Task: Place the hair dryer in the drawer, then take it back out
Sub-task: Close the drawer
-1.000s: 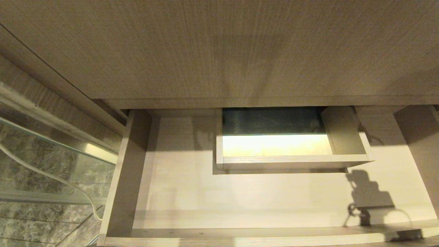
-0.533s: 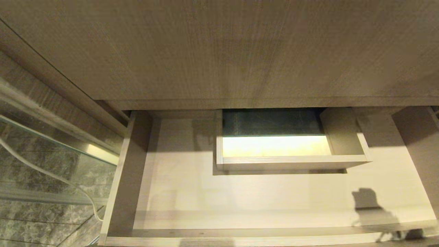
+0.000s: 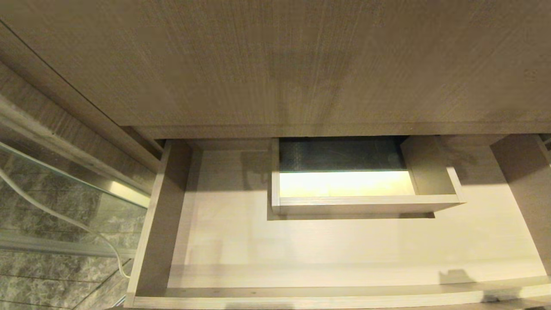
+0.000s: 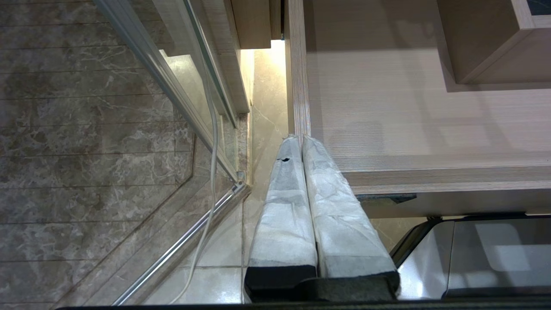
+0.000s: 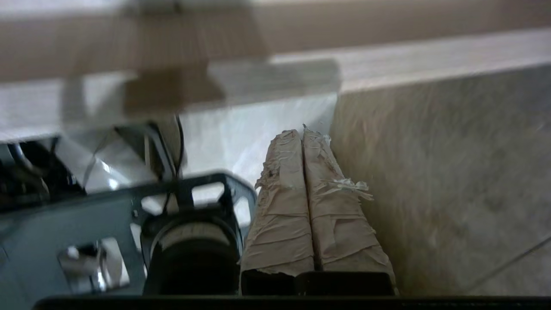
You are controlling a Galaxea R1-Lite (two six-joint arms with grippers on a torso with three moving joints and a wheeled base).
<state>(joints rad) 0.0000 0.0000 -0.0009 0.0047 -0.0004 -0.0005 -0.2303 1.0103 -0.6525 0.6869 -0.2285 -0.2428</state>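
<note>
The drawer (image 3: 344, 249) stands pulled out below the wood-grain counter, wide and shallow, its pale floor bare. Inside it at the back sits the boxed cut-out (image 3: 366, 203). The hair dryer is out of view in every frame. My left gripper (image 4: 300, 138) hangs shut and empty just outside the left front corner of the drawer (image 4: 409, 120), above the floor tiles. My right gripper (image 5: 302, 131) is shut on nothing, low beside a wood-grain panel (image 5: 430, 181). Neither gripper shows in the head view.
A glass partition with a metal rail (image 3: 64, 181) stands left of the drawer, over marble floor tiles. A white cord (image 3: 64, 219) trails across those tiles (image 4: 213, 142). The counter top (image 3: 275, 64) overhangs the drawer's back. My own base frame (image 5: 172, 224) lies beside the right gripper.
The right arm's shadow on the drawer floor has slid toward the front right edge and almost left it. The drawer and the left gripper have kept still.
</note>
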